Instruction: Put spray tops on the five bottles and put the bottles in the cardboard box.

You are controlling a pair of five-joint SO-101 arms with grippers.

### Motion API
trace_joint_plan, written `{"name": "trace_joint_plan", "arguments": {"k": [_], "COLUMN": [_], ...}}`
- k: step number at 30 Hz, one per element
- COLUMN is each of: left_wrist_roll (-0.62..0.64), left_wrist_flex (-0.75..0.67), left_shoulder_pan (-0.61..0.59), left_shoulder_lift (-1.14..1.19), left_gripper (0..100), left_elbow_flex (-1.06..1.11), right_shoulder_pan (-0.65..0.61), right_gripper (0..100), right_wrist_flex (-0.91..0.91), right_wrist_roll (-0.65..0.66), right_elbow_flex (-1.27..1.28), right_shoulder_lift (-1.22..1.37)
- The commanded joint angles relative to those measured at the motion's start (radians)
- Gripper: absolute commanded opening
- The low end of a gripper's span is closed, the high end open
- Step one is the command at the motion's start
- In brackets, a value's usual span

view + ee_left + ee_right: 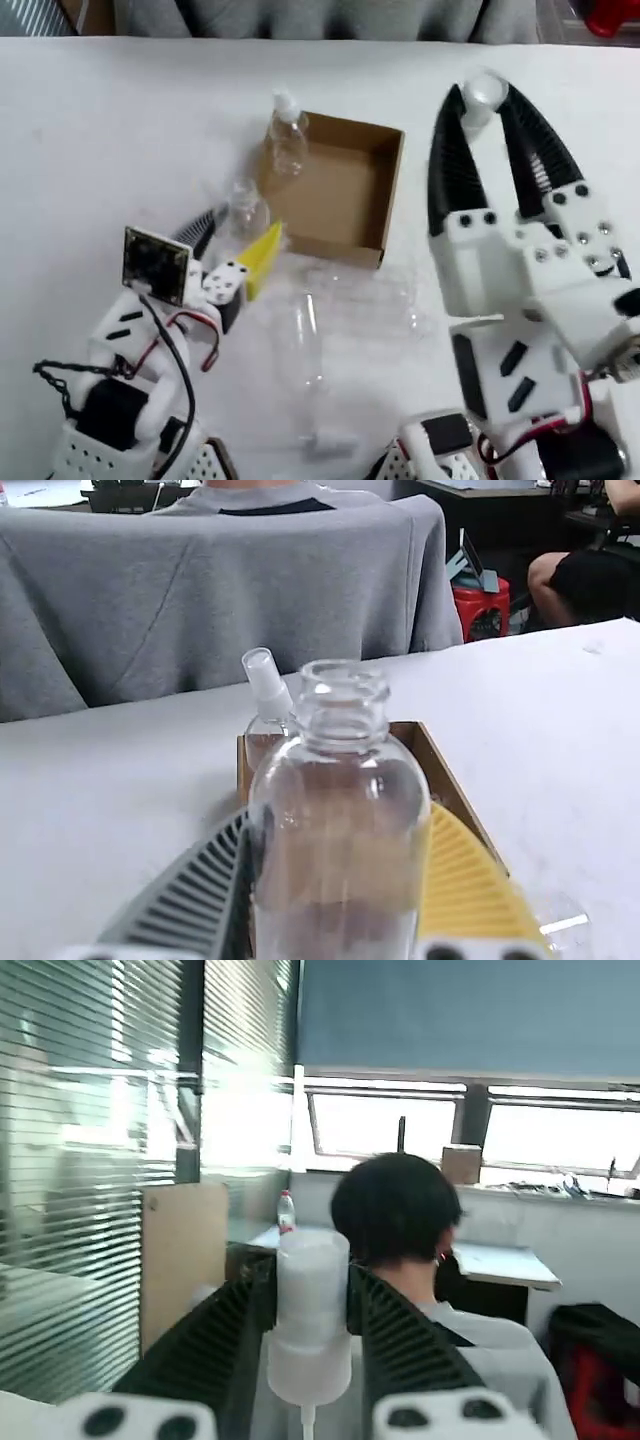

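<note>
Left gripper: grey and yellow fingers clamped on the body of an open bottle, which stands upright with its neck bare, just beside the near left corner of the cardboard box. Right gripper: black fingers closed on a spray top, nozzle end up, thin dip tube hanging below. It is held high over the table to the right of the box, well apart from the open bottle. Step in hand, by judgement: marrying top to bottle. Risks: the tube has to find a narrow neck, and a small offset would land it on the rim, bending the tube or tipping the bottle in its grip. The clear plastic looks slick, so downward or twisting force from the top could make the bottle slide or rotate between the left fingers. The box wall is close enough to be clipped on approach. One capped bottle stands at the box's far left corner, apparently inside. Other clear bottles lie loose on the table between the arms.
</note>
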Motion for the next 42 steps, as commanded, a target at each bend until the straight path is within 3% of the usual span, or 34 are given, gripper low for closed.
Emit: {"name": "trace_joint_plan", "arguments": {"k": [1,5,14,22,26,35,42], "left_wrist_roll": [0.011,0.011,0.003,0.002,0.002,0.002,0.002], "left_wrist_flex": [-0.034,-0.126,-0.264,-0.276,-0.273,-0.281,-0.281], "left_shoulder_pan": [0.013,0.051,0.094,0.085,0.084,0.084,0.081], "left_shoulder_lift": [-0.015,-0.015,-0.015,-0.189,-0.331,-0.300,-0.300], "left_gripper": [2,2,2,2,2,2,2], "left_elbow_flex": [0.014,0.104,0.221,0.334,0.399,0.396,0.399], "right_shoulder_pan": [-0.125,-0.231,-0.291,-0.461,-0.466,-0.464,-0.463], "right_gripper": [1.6,1.6,1.6,1.6,1.6,1.6,1.6], "right_wrist_flex": [-0.099,-0.124,-0.223,-0.229,-0.229,-0.232,-0.348], "right_wrist_roll": [0.006,0.003,-0.003,-0.003,-0.003,-0.003,0.003], "right_elbow_flex": [0.014,0.072,0.110,0.189,0.199,0.232,0.293], "right_shoulder_lift": [-0.001,-0.019,-0.099,-0.097,-0.088,0.013,0.019]}}
